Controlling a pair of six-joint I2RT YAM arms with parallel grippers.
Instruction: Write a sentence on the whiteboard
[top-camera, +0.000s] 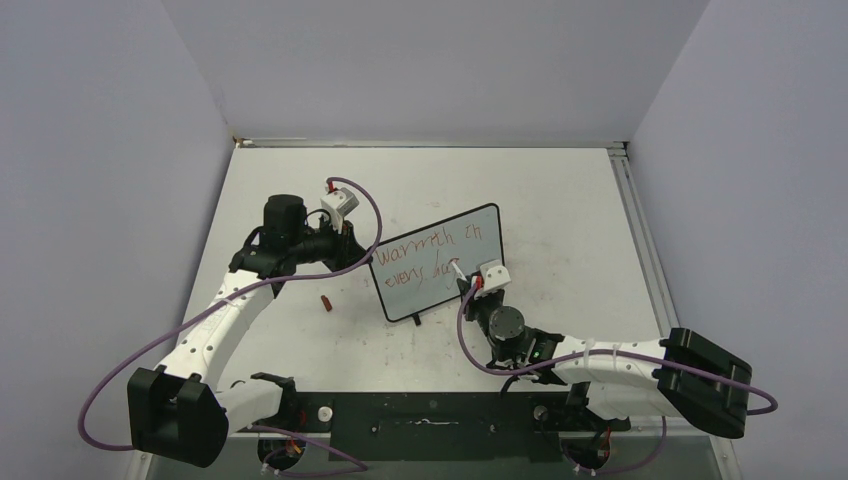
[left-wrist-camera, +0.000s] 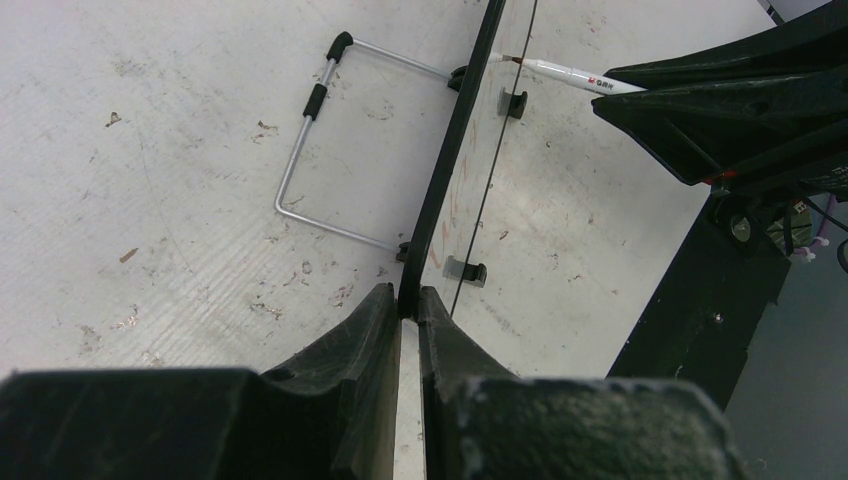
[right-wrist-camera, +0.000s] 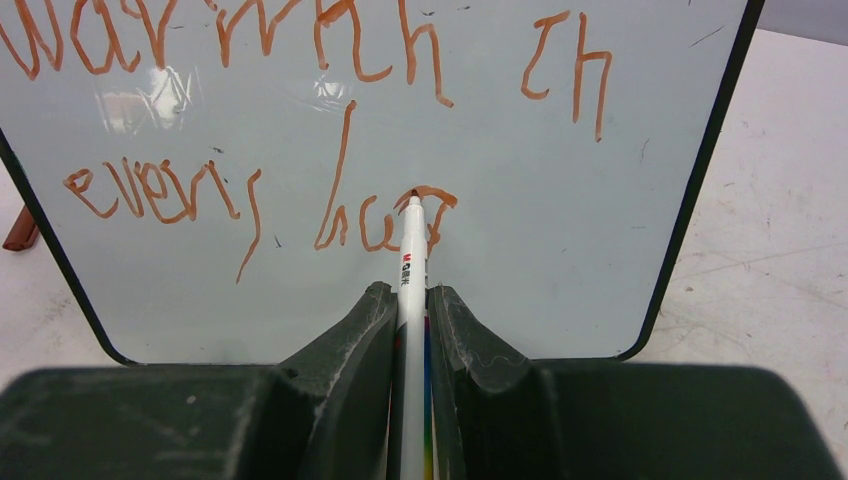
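Note:
The whiteboard (top-camera: 435, 262) stands tilted on the table, black-framed. Red handwriting (right-wrist-camera: 250, 120) in two lines covers it: "warmth in" above, "every hu" and a partial letter below. My left gripper (left-wrist-camera: 408, 305) is shut on the whiteboard's edge (left-wrist-camera: 440, 190), seen edge-on in the left wrist view. My right gripper (right-wrist-camera: 410, 300) is shut on a white marker (right-wrist-camera: 412, 255). The marker's tip touches the board at the last red stroke of the lower line (right-wrist-camera: 425, 200). The marker also shows in the left wrist view (left-wrist-camera: 570, 75).
The board's wire stand (left-wrist-camera: 315, 150) rests on the table behind it. A small red marker cap (top-camera: 324, 302) lies on the table left of the board. Grey walls enclose the table (top-camera: 560, 200) on three sides.

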